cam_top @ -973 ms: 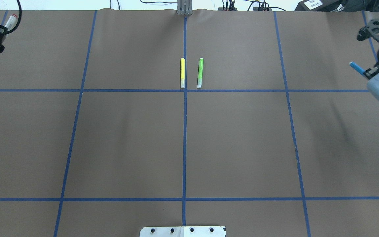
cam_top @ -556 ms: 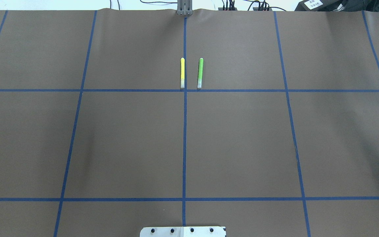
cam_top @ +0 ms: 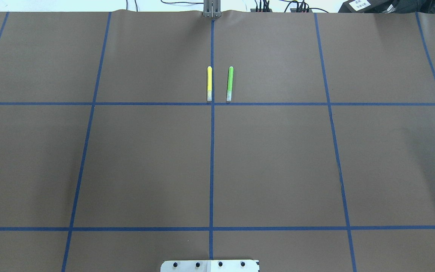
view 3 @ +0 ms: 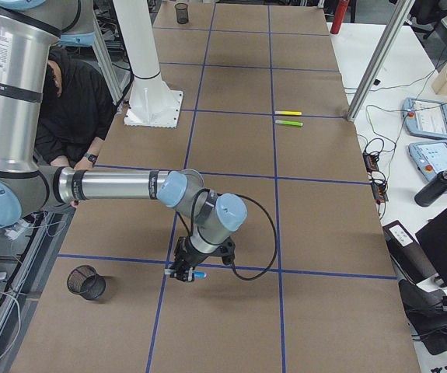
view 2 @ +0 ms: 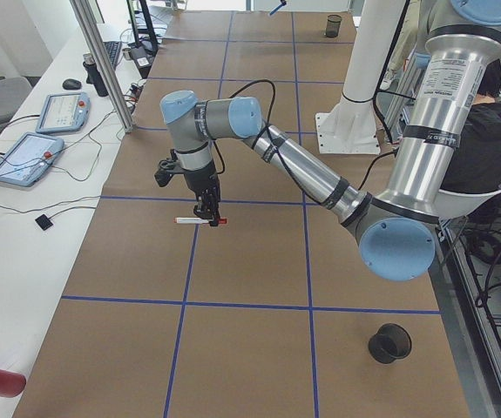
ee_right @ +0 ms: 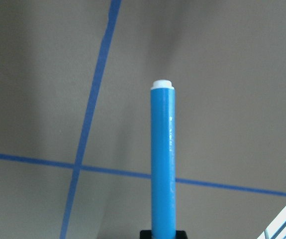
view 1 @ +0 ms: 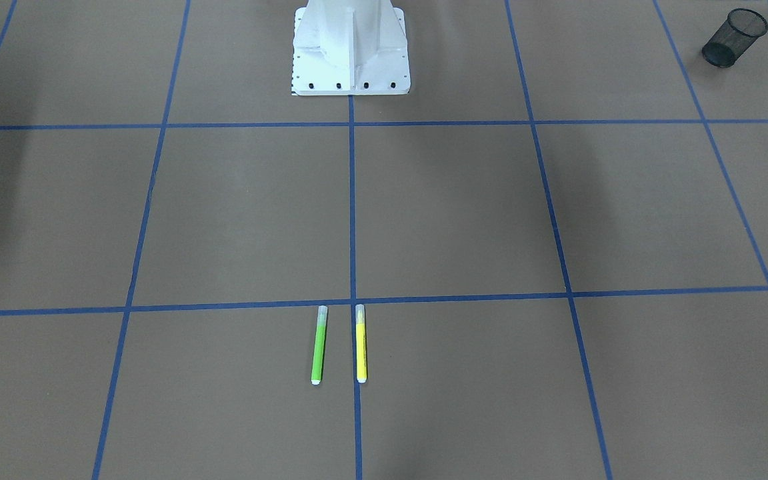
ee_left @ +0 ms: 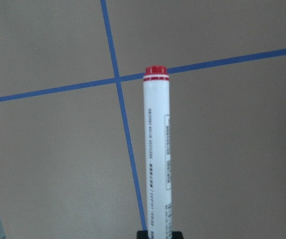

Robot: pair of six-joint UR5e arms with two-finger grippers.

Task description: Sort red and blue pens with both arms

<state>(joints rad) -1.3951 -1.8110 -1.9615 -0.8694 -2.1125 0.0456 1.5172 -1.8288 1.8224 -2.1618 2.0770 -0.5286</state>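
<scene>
Left pincer (view 2: 206, 214) clamps the slim white-barrelled, red-ended marker (ee_left: 156, 149); we see it held level over the brown paper-covered desk (view 2: 250, 261). Right pincer (view 3: 183, 272) grips the slim blue-barrelled marker (ee_right: 162, 159) likewise. Yellow-barrelled marker (cam_top: 209, 83) and green-barrelled marker (cam_top: 230, 83) lie side by side, mid-desk
</scene>
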